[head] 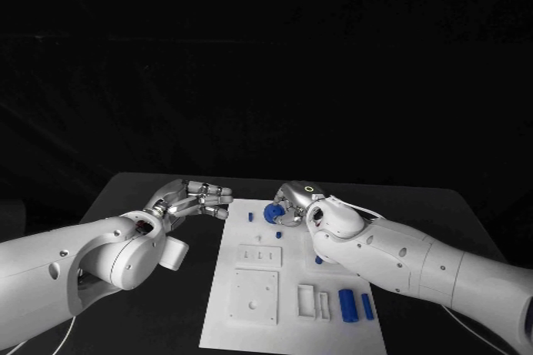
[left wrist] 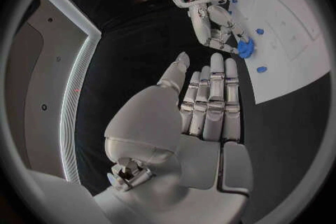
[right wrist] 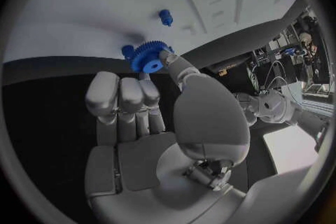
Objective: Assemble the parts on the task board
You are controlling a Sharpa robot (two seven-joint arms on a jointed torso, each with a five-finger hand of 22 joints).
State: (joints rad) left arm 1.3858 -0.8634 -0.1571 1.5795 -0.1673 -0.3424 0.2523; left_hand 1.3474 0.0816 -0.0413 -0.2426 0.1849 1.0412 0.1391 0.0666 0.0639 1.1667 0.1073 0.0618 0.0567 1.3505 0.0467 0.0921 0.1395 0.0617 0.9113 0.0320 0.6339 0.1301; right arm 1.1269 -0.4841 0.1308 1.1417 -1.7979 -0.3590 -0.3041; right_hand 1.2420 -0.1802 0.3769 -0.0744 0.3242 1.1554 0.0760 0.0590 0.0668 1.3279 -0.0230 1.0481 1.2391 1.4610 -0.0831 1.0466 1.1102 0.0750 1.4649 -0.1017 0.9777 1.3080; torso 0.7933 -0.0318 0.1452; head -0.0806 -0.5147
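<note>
The right robot hand (head: 291,209) pinches a small blue gear (right wrist: 148,57) between thumb and fingertips, holding it at the far edge of the white task board (head: 261,324), close to a blue peg (right wrist: 165,17) that stands in the board; whether the gear touches the board I cannot tell. The left robot hand (head: 198,199) holds nothing: it hovers over the black tabletop (head: 133,189) just left of the board's far corner, its fingers lying straight and close side by side with the thumb set apart. The task looks to be at an early or middle stage. Several parts are not yet placed, by my reading: two blue bars (head: 354,303) lie loose near the board's near right corner, and a few small blue pieces (head: 252,215) sit along the far end. The recessed white plates (head: 256,295) on the board's left half appear unfilled. The step in hand is likely seating the gear on its post. No brand, label or writing can be read on the board, parts or arms.
</note>
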